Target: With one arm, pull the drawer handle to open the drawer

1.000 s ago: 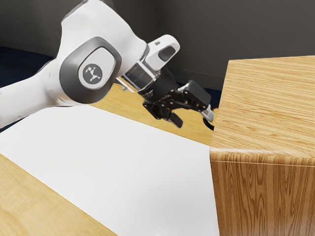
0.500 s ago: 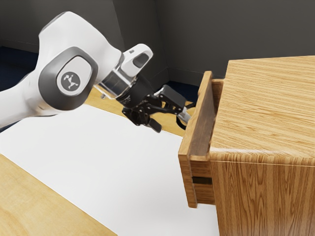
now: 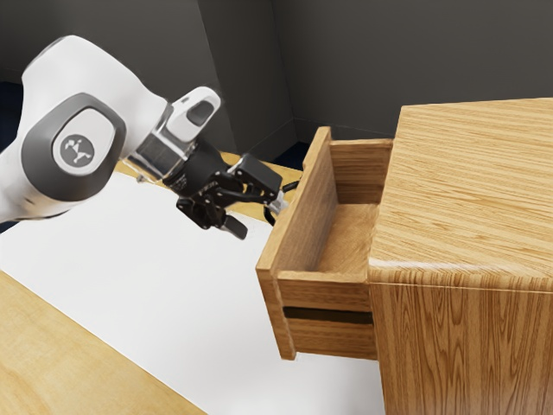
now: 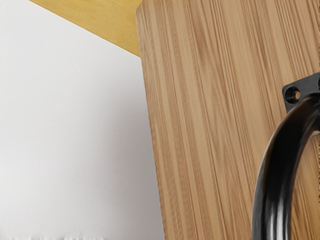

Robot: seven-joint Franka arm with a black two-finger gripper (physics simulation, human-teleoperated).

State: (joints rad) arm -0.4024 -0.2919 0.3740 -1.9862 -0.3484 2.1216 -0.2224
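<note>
My gripper (image 3: 275, 204) sat against the drawer (image 3: 298, 226), with the black drawer handle (image 4: 280, 170) just before my jaws, so I could haul outward. I could not tell whether they clenched it. The drawer stood well out of the wooden cabinet (image 3: 467, 216); I judged the pull nearly done.

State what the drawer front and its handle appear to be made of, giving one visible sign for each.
Drawer front: seemingly light wood or veneer, matte, with straight grain lines. Handle: probably black metal or plastic, glossy; a highlight runs along its curve.
</note>
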